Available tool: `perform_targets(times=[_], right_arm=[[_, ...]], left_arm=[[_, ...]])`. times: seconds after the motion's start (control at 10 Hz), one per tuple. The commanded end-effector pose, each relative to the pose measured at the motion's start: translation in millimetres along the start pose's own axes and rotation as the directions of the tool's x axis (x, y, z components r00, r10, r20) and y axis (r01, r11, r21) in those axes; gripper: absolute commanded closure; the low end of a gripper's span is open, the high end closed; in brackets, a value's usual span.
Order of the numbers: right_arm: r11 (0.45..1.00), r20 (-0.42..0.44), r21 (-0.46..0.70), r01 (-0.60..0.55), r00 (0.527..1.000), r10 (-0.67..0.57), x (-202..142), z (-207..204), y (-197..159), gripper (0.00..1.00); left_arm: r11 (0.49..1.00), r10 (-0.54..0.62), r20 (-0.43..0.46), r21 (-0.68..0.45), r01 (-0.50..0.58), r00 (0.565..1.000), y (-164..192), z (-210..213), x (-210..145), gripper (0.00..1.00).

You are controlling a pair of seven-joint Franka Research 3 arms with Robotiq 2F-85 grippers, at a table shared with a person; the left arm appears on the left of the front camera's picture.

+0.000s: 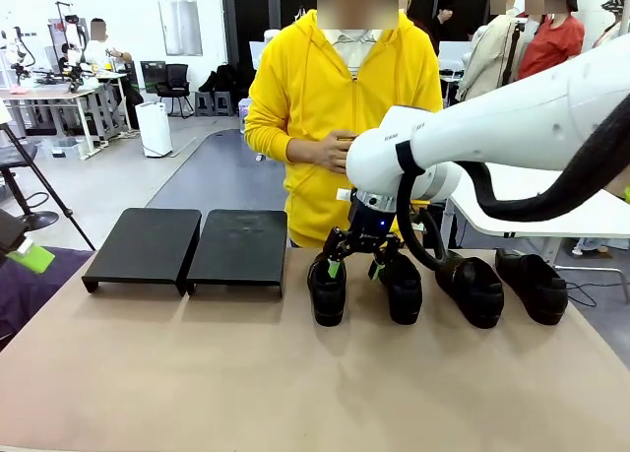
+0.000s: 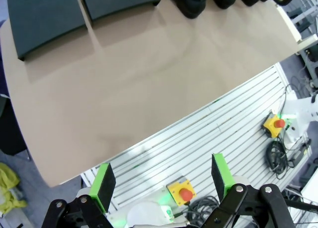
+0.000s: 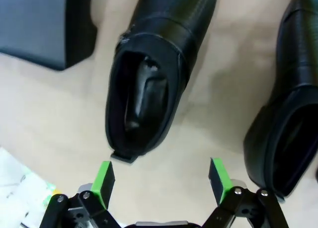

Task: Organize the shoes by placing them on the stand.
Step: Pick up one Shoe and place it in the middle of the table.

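Left pincer [image 2: 162,184] hangs wide open and empty, off my near edge of the surface [image 1: 295,373]. My right pincer [image 1: 354,268] is wide open too, holding nothing, low over the heel end of the leftmost shoe [image 1: 327,292]. I see four shoes in a row on the surface, just right of the stand [image 1: 187,245]. A person [image 1: 340,127] in yellow stands behind.

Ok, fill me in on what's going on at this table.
The right gripper, open, hangs over the leftmost shoe, gripping nothing yet. All four shoes stand in a row on the table, right of the stand. The left gripper, open, hangs beyond the table's edge. A person stands at the far side.
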State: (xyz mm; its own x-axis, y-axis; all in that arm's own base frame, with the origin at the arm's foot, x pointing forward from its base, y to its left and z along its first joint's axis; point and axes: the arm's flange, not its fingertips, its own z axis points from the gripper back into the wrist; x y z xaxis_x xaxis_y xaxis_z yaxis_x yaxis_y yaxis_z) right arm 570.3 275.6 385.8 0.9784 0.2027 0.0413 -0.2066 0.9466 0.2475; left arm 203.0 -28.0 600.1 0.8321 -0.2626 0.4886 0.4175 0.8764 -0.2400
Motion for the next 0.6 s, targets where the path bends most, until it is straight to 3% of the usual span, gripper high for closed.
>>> perform_targets(times=[0.0, 0.5], right_arm=[[0.991, 0.067, -0.055, 0.125, 0.990, -0.121, 19, -14, 8, 0.00], [0.977, 0.048, -0.090, 0.192, 0.981, -0.188, 35, -42, 9, 0.00]], left_arm=[[1.000, -0.002, 0.010, -0.009, 0.002, 1.000, 1, 0, 1, 0.00], [1.000, -0.002, 0.010, -0.009, 0.002, 1.000, 1, 0, 1, 0.00]])
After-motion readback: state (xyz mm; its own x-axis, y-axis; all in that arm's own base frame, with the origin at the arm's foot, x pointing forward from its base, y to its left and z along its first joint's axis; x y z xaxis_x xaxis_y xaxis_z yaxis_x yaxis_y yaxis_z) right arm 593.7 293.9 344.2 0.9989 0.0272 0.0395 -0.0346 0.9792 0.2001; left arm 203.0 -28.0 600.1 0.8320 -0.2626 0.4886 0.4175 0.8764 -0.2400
